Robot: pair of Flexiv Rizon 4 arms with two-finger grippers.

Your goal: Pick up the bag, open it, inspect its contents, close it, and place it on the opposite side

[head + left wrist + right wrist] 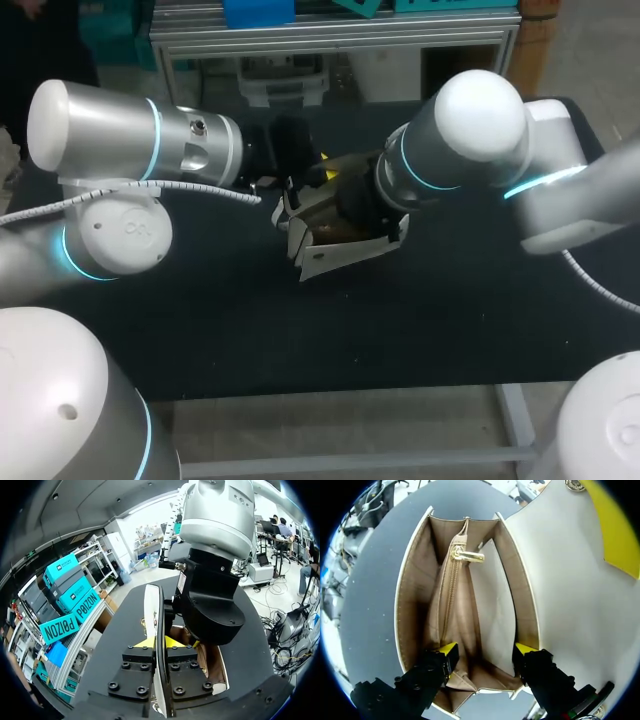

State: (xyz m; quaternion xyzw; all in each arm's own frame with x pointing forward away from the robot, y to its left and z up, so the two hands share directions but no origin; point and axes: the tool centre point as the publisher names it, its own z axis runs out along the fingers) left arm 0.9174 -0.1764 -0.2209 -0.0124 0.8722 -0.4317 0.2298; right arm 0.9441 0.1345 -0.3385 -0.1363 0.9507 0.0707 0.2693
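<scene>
Black tabletop (220,330) carries white bag (330,258), mouth up. Left gripper (160,642) fingers pinch the flap (151,605) edge between them. Right gripper (485,652) fingers stand spread inside the open mouth; zipped inner pocket (452,595) ahead, between them.

Dark tabletop (300,350), pale frame (350,462)

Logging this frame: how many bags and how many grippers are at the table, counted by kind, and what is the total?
Bag: 1
Grippers: 2 (left gripper, right gripper)
Total: 3
</scene>
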